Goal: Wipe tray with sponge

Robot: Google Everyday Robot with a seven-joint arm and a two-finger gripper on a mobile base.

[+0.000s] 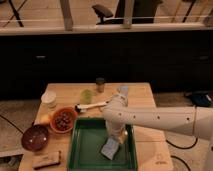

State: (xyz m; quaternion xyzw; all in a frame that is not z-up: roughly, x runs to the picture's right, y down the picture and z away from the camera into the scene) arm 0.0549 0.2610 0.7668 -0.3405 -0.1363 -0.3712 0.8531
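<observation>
Wiping step looks under way. In the camera view we see the gripper (116, 136) low inside the tray (86, 148), right of centre, clamped on the sponge (109, 149), whose near end touches the tray floor. The orange bowl (63, 120) sits left, outside the rim. Next, we judge, calls for a pressed sweep left across the bare floor.
</observation>
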